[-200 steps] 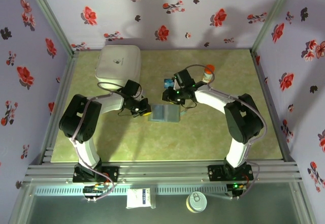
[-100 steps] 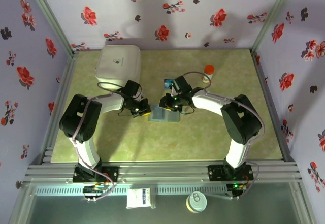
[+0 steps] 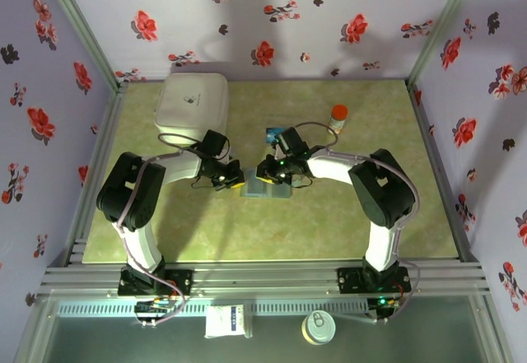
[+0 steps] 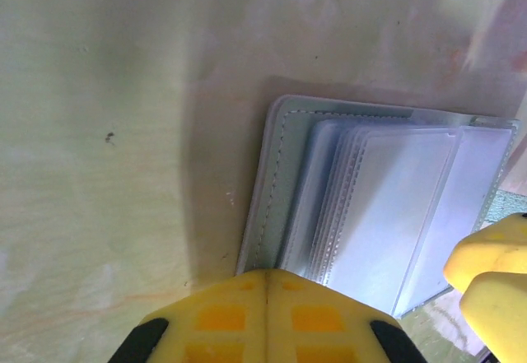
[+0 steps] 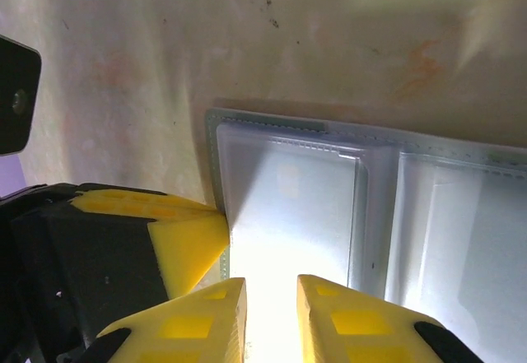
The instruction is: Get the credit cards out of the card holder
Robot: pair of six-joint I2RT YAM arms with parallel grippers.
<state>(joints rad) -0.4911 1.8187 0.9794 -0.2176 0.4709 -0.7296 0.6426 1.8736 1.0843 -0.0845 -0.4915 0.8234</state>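
The grey-blue card holder (image 3: 272,186) lies open on the table, its clear sleeves (image 5: 288,198) facing up. My left gripper (image 3: 238,179) is shut, and its yellow tip (image 4: 268,276) presses on the holder's left edge (image 4: 276,174). My right gripper (image 3: 265,171) hovers low over the left panel. Its fingers (image 5: 272,285) stand a narrow gap apart above a clear sleeve, with glare between them. One blue-teal credit card (image 3: 272,133) lies on the table just behind the holder. In the right wrist view the left gripper's finger (image 5: 185,239) touches the holder's left edge.
A big white rounded box (image 3: 191,102) sits at the back left. A small bottle with an orange cap (image 3: 337,116) stands at the back right. Floral walls close in the green table (image 3: 247,231) on three sides.
My right gripper has swung left and down from behind the holder onto its left panel, and its jaws have narrowed. The left arm and the holder have stayed put.
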